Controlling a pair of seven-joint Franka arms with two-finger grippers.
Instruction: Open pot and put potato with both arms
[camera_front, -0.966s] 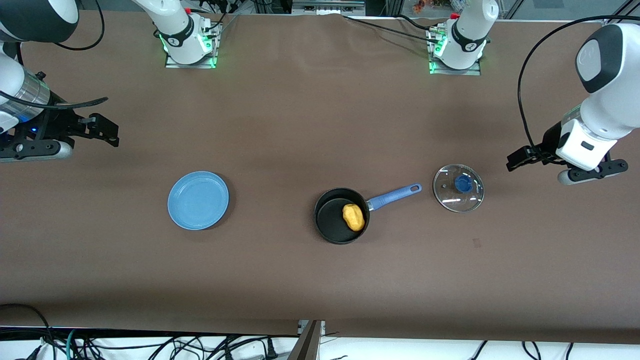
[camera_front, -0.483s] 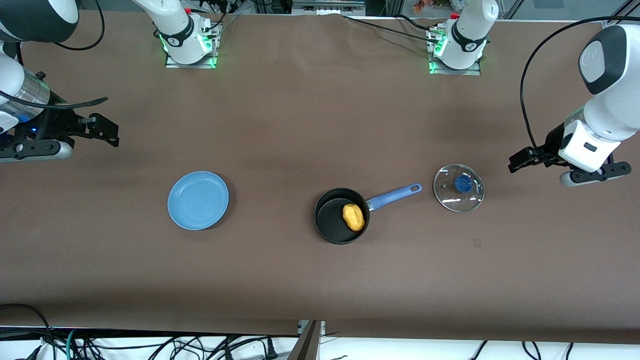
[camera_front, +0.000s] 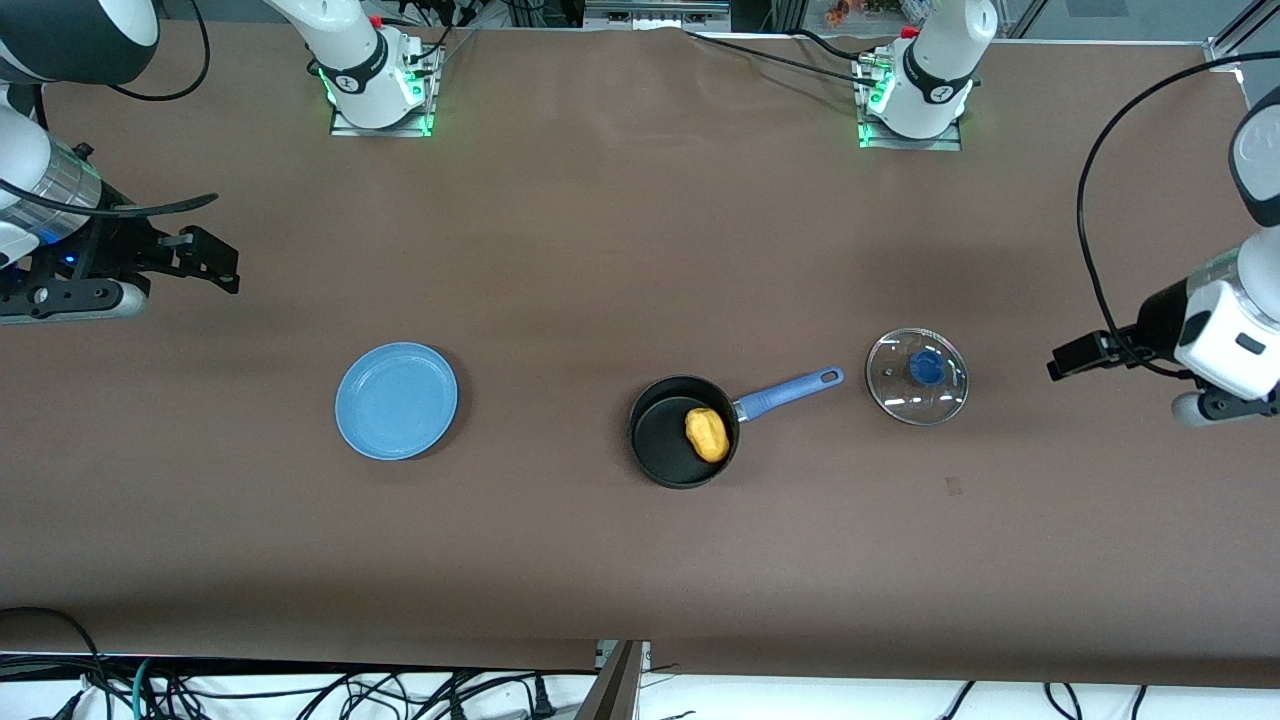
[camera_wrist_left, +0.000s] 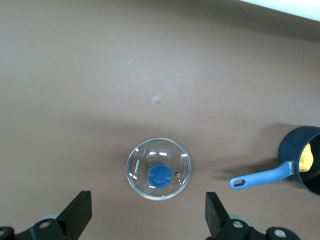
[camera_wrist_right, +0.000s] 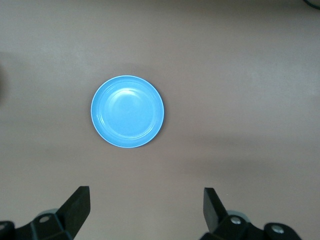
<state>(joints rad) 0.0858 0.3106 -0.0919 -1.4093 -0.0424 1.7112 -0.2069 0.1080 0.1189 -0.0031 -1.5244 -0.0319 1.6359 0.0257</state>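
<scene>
Pot (camera_front: 683, 432) is sitting uncovered on the brown table (camera_front: 600, 250), with 1 potato (camera_front: 707, 434) lying inside it against the wall nearest the blue handle (camera_front: 790, 390). Counting the things: 1 pot, 1 potato, 1 glass lid (camera_front: 917, 376) with a blue knob (camera_front: 926, 367), 1 light-blue plate (camera_front: 396, 400) and 2 arms. The lid is lying flat on the table just past the handle's tip, toward the left arm's end; the plate is resting well apart from the pot, toward the right arm's end.

The left gripper (camera_front: 1068, 358) is hovering over bare table near that end's edge, its fingers (camera_wrist_left: 214, 216) spread wide. The right gripper (camera_front: 208, 262) is hanging over bare table at its own end, fingers (camera_wrist_right: 212, 205) likewise spread, and that arm is waiting.

The left wrist view is showing the lid, the handle and a sliver of potato (camera_wrist_left: 306, 157); the right wrist view is showing only the plate (camera_wrist_right: 127, 111).

Compared with 1 second ago, the left gripper is sitting farther out from the lid, while pot, potato, lid, plate and right gripper are staying put
</scene>
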